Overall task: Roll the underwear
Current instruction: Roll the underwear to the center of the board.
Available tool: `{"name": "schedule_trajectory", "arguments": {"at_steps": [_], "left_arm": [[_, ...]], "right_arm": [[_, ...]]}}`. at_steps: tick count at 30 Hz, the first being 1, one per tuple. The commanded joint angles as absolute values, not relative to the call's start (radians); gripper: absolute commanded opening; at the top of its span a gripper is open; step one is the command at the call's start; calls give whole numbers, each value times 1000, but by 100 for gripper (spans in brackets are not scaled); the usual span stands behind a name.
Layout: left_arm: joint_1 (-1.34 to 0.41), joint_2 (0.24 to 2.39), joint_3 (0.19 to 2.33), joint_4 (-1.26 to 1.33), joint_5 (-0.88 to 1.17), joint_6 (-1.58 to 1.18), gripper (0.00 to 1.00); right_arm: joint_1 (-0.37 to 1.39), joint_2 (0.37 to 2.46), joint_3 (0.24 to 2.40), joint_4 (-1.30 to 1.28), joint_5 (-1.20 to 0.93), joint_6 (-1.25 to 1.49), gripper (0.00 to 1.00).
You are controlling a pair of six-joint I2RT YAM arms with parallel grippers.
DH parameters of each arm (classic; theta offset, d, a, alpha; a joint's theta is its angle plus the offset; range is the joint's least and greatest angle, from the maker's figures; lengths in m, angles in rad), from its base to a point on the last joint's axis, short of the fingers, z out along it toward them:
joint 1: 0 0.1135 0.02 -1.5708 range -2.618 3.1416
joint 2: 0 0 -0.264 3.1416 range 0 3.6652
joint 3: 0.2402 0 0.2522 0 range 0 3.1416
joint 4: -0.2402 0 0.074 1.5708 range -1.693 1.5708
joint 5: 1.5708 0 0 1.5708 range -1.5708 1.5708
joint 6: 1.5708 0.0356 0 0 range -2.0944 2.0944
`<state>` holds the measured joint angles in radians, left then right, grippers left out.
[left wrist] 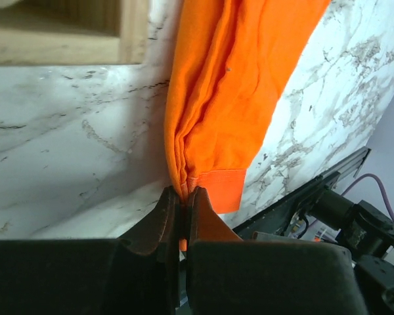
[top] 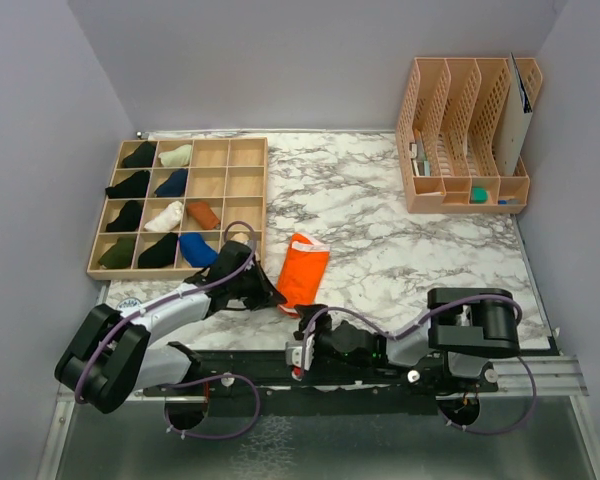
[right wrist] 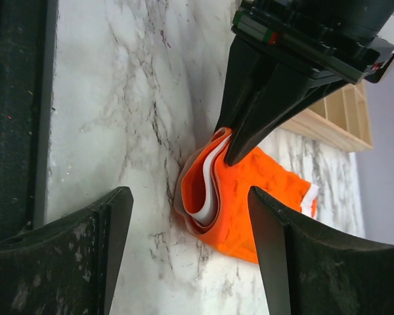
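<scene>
Left jaws: shut on near hem of orange underwear point(left wrist: 223, 92), at its 7 o'clock, probably anchoring edge. Right jaws: apart, empty, straddling folded end from 6 o'clock, seemingly poised to start roll. Underwear lying on marble surface point(top: 380, 220), wooden tray point(top: 263, 200) at its 10 o'clock.

The left end effector point(left wrist: 184, 193) is pinched shut on the edge of a bright orange cloth brief point(left wrist: 223, 98). The right end effector point(right wrist: 189, 197) is held low, jaws spread apart, pointed at the left one.
</scene>
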<state>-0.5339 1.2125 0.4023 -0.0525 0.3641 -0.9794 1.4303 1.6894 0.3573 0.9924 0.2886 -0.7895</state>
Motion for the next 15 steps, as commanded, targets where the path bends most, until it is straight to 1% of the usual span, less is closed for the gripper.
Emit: {"name": "schedule_trajectory", "arguments": {"at_steps": [1,5,10,15], "left_arm": [[-530,1224,451,-83,427,-963,0],[-515,1227,455,-73,476,-984,0],[-488,1221,462,-89,509,-989,0],[-479,1211,456,-75,542,-1022,0]], "right_arm": [[1434,1778,305,1161,338,-1003,75],[1434,1776,287,1143,322,-1030,75],[1434,1753,283,1047,315,-1030,71],[1434,1788,278,1100,336,-1067,70]]}}
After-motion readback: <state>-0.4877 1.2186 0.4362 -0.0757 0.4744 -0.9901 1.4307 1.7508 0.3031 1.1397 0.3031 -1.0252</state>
